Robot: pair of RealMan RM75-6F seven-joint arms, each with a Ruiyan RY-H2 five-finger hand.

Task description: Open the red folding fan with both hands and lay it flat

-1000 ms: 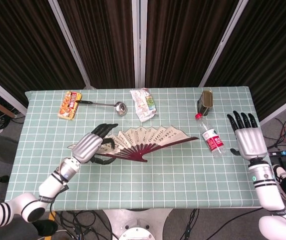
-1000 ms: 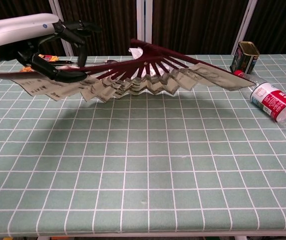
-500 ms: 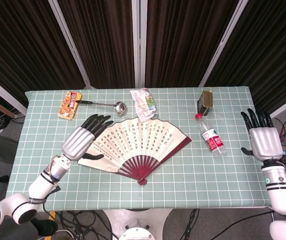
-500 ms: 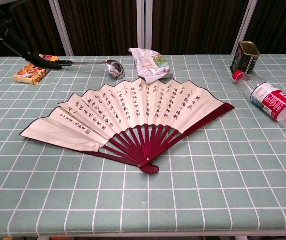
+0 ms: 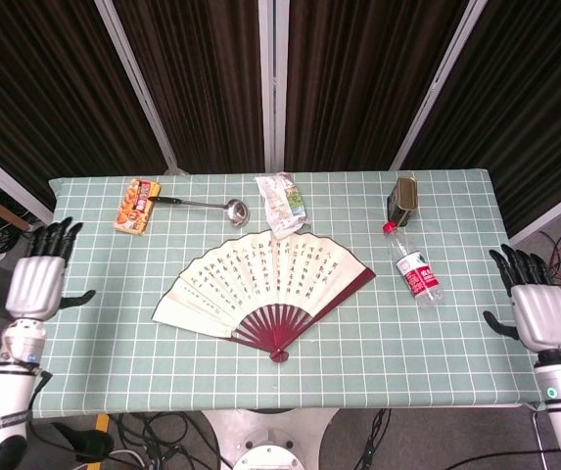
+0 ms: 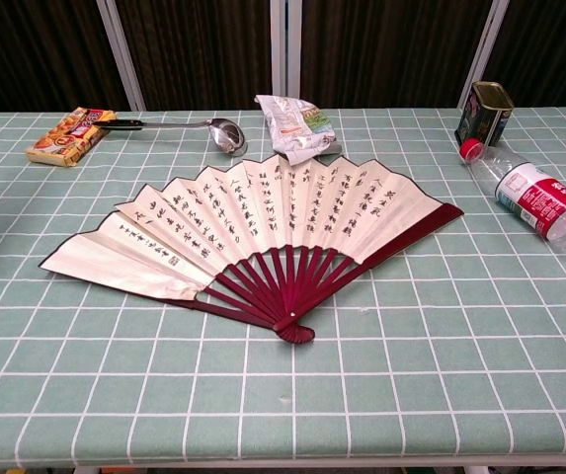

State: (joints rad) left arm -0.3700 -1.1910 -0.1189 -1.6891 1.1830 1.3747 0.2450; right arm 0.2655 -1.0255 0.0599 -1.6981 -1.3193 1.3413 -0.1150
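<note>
Lying fully spread and flat at mid-table: red-ribbed folding fan with cream paper leaf and black calligraphy (image 5: 265, 289), pivot toward the near edge, leaf arcing toward the far side. Untouched by either hand.

Resting on its side right of the fan, well apart from it: clear plastic bottle with red cap and red label (image 5: 414, 267), cap pointing to the far edge; contents not discernible. Standing upright just beyond the bottle cap: dark rectangular tin with gold lettering (image 5: 403, 200), lid state not discernible. Lying just beyond the fan's far arc: crumpled white snack packet (image 5: 281, 204). Placed at far left: orange-and-yellow snack box (image 5: 137, 205), with steel ladle with black handle (image 5: 204, 206) beside it, handle touching the box, bowl toward the packet.

Covering the whole top: pale green tablecloth with white grid (image 5: 358, 333). Hanging behind the far edge: dark pleated curtains with white frame posts (image 5: 272, 83).

Hovering off the left edge: left hand (image 5: 37, 282), fingers spread, holding nothing. Hovering off the right edge: right hand (image 5: 535, 308), fingers apart, likewise holding nothing. Open cloth along the near edge and both side margins.
</note>
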